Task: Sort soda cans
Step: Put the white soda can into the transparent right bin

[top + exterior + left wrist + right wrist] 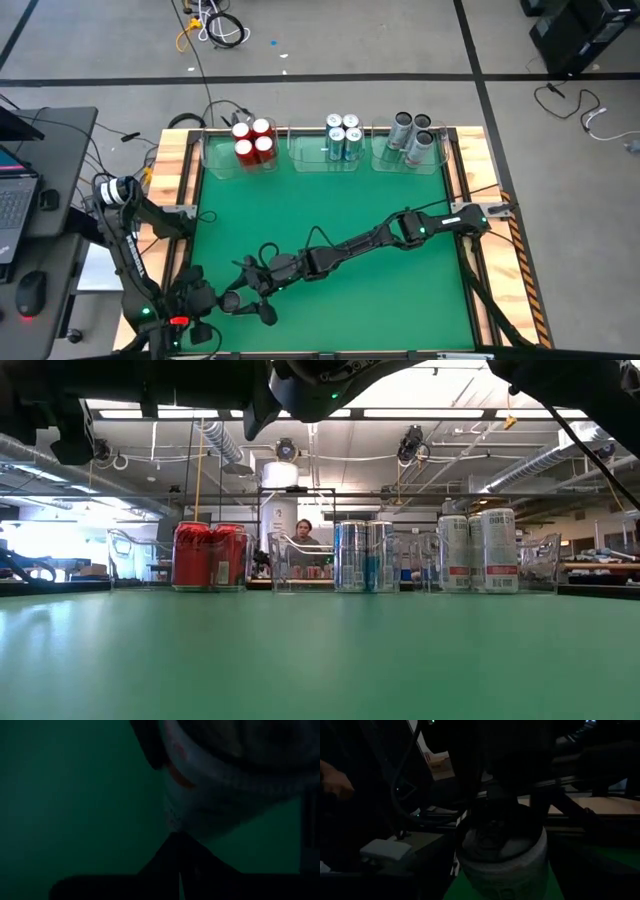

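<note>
On the green table, three clear bins line the far edge while both arms meet at the near left, where the last pale can stands upright just ahead of the right gripper, whose jaws are well open, and beside the left gripper, pinched shut on nothing. A clean pickup likely calls for straddling the can squarely at mid-height, lifting straight up and keeping clear of the left arm. Counted: four red cans at left, four blue cans in the middle, at least three grey cans at right.
</note>
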You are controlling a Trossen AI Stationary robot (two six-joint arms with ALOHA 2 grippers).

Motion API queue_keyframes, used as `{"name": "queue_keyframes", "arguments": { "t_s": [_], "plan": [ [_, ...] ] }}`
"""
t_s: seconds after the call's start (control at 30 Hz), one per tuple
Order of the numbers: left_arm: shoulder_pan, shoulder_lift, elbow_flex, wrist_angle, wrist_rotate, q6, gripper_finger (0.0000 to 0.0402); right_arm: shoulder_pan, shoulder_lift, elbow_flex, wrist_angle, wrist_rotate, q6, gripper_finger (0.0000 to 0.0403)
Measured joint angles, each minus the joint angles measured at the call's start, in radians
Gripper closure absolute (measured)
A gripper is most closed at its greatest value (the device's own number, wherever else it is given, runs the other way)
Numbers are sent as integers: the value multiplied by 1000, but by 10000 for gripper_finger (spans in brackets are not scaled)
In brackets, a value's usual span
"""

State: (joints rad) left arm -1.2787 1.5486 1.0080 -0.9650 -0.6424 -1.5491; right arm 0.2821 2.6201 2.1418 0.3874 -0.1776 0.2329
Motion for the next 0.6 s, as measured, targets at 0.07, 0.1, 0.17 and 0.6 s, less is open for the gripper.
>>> {"name": "queue_keyframes", "arguments": {
  "t_s": [0.07, 0.1, 0.17, 0.6],
  "plan": [
    [7, 0, 0, -18, -15, 0, 401, 0, 0, 0, -1, 0, 0, 106],
    [10, 0, 0, -22, -19, 0, 401, 0, 0, 0, -3, 0, 0, 105],
    [14, 0, 0, -24, -29, 0, 401, 2, 0, 0, -9, 0, 0, 105],
    [15, 0, 16, -90, -105, 0, 401, -3, -5, 0, -31, 2, 4, 172]
  ]
}}
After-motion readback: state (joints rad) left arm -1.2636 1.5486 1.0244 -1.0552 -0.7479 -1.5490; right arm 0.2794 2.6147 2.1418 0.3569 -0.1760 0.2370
